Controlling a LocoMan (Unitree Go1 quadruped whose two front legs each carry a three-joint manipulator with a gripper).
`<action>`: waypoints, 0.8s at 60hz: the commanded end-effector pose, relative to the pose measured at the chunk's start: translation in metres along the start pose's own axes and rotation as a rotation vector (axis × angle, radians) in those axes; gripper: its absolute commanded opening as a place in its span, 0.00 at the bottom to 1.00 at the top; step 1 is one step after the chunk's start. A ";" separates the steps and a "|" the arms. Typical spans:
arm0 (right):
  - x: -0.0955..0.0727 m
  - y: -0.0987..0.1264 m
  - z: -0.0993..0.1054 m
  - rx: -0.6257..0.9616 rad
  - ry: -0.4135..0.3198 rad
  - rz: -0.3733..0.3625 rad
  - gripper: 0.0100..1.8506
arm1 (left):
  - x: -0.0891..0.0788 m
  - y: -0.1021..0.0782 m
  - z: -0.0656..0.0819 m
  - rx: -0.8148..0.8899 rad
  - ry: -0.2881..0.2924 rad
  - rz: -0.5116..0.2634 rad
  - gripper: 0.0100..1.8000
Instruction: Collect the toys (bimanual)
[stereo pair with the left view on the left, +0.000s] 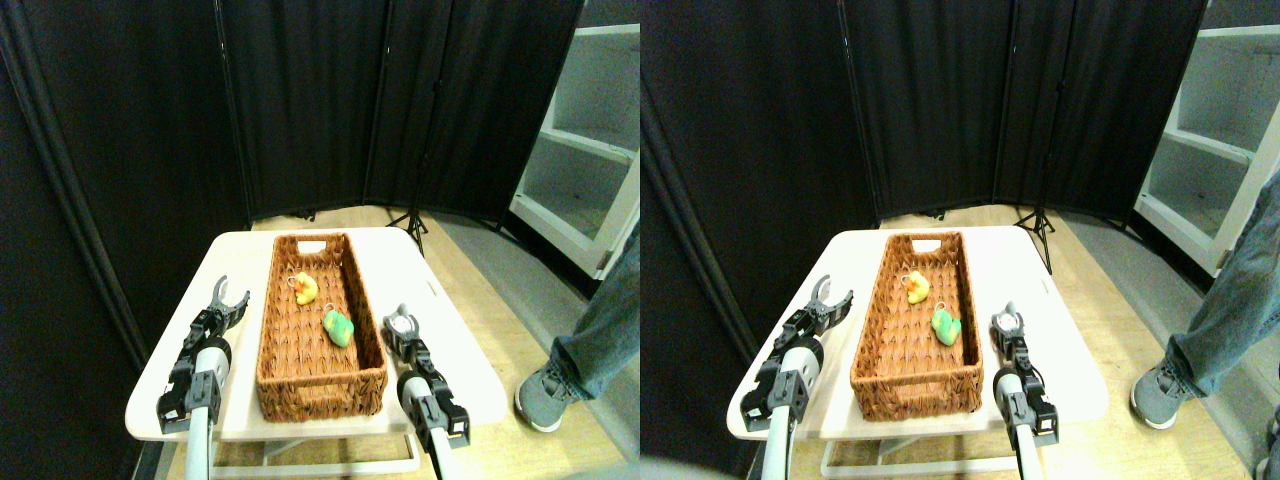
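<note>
The left gripper (231, 297) hangs over the white table (440, 340) left of the wicker basket (318, 385), jaws spread and empty. The right gripper (401, 321), right of the basket, has jaws I cannot tell apart. Inside the basket lie a green toy (339, 327) and a yellow toy (305, 289), near each other but apart.
</note>
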 end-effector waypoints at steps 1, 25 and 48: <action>-0.003 -0.002 -0.001 -0.073 0.021 -0.013 0.04 | 0.004 -0.008 0.001 0.030 -0.003 -0.039 0.20; -0.016 0.054 0.012 -0.204 0.077 0.099 0.03 | 0.004 -0.001 0.003 0.044 -0.002 -0.043 0.17; -0.032 0.112 -0.016 -0.285 0.177 0.194 0.00 | -0.012 -0.002 0.003 0.048 -0.045 -0.046 0.16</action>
